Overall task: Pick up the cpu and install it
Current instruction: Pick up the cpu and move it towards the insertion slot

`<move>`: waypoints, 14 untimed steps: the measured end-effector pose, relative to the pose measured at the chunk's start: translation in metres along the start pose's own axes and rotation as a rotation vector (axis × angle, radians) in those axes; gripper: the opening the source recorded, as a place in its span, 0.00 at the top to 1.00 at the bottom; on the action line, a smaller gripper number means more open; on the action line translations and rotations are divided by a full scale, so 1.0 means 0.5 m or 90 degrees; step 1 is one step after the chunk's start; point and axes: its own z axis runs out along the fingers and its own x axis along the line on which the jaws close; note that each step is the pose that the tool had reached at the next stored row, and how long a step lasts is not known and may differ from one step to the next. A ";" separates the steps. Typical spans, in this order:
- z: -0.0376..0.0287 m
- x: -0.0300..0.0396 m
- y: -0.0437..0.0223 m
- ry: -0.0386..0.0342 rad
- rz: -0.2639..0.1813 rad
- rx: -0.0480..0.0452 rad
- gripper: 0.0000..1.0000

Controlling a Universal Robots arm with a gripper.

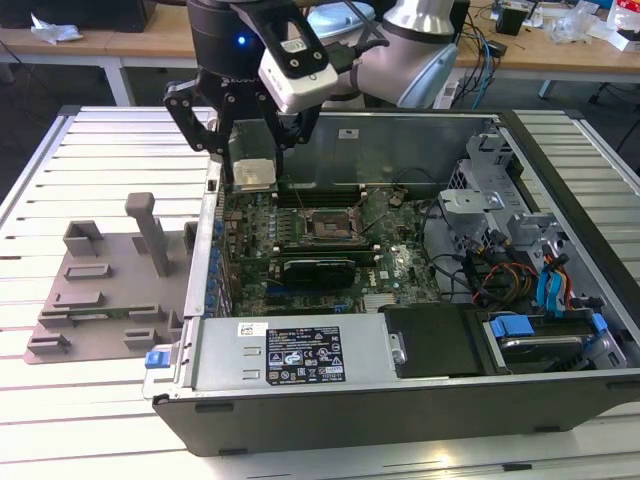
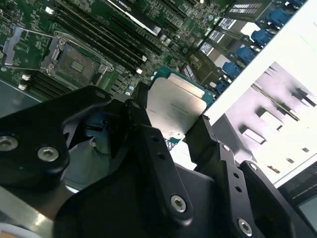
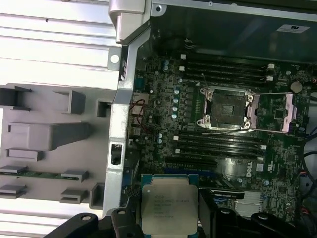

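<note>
Currently, above the open computer case (image 1: 330, 410) and its green motherboard (image 1: 395, 265), the gripper (image 1: 253, 165) holds its fingers (image 2: 147, 136) clamped on opposite edges of the cpu (image 1: 253, 175), in the air off to the exterior view's left of the socket (image 1: 328, 225). Probably light, stiff and fragile underneath, it is best gripped by those thin edges; it is small, square, silver-grey on top with a greenish rim.

power supply sticker (image 1: 305, 355): dense print and symbols, too small to read
cpu (image 3: 170, 208): faint engraved lines on the metal top, unreadable
case wall sticker (image 3: 293, 28): unreadable mark
</note>
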 end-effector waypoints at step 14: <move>0.002 -0.050 -0.005 0.0011 0.000 -0.0002 0.45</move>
